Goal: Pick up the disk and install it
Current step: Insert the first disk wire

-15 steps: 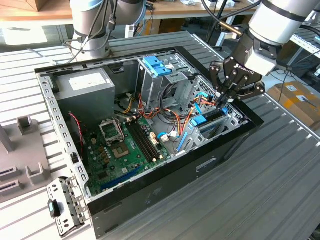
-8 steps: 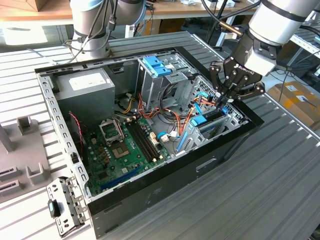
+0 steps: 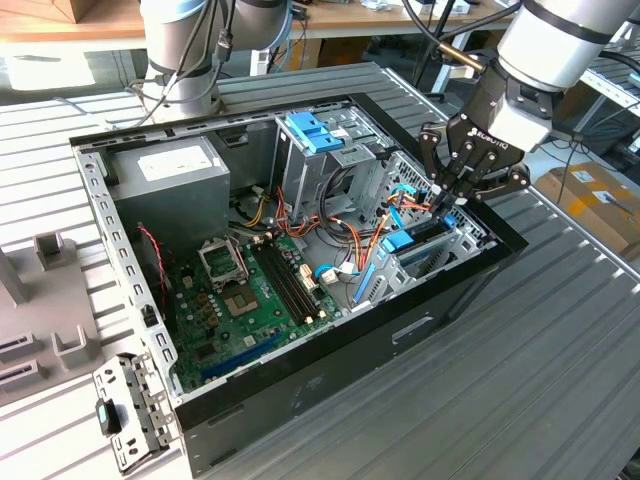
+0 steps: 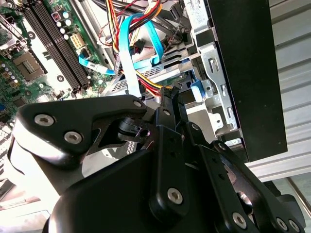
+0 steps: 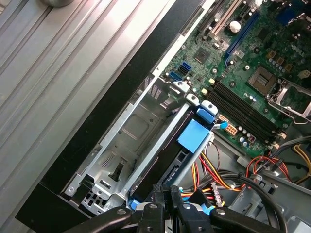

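1. Black linkage of my jaws (image 4: 167, 99) sits closest to the lens in the second wrist view, the fingers drawn together at their tips with no gap that I can see; they reach down over the drive cage (image 5: 131, 145) at the case's front corner.
2. My jaws (image 3: 447, 200) hang inside the open computer case (image 3: 130, 290), on the exterior view's right, pressed at the blue rail end of the disk.
3. That disk (image 5: 167, 155) stands on edge in the cage slot, a blue tab (image 5: 194, 135) on its upper edge.
4. Crowding me: orange, red and yellow power wires (image 5: 209, 172) and a flat blue data cable (image 4: 127, 73) run right beside the slot.
5. Further in lie the green motherboard (image 3: 245, 300), the grey power-supply box (image 3: 165, 185) and a light-blue tray (image 3: 312, 130) atop the upper bay.
6. Ribbed metal tabletop (image 3: 560, 340) carries the case.
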You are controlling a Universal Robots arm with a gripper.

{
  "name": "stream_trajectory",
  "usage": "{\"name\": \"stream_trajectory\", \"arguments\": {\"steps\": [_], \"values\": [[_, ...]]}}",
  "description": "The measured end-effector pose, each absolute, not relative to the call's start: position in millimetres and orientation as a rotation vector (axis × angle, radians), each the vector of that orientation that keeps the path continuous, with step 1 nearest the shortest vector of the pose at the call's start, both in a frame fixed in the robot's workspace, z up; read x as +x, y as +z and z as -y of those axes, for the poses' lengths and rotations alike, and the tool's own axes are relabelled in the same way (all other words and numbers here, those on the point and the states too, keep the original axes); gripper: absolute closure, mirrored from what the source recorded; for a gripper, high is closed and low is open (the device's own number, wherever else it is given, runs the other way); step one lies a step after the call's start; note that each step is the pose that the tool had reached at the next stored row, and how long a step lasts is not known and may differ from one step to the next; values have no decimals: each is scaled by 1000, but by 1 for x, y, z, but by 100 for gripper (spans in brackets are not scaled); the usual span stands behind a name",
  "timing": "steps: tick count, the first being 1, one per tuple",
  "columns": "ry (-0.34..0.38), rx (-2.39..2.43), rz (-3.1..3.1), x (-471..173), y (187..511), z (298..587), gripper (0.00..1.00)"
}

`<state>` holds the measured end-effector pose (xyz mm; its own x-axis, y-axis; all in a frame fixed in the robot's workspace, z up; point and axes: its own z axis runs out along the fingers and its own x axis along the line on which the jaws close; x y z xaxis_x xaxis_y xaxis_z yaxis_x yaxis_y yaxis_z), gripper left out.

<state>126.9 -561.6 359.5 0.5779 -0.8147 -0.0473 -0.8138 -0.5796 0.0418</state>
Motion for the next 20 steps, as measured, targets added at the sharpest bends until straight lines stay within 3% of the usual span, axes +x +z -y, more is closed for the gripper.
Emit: {"name": "stream_trajectory", "arguments": {"steps": [20], "values": [[-96,2763,1461,127,359,562,84]]}}
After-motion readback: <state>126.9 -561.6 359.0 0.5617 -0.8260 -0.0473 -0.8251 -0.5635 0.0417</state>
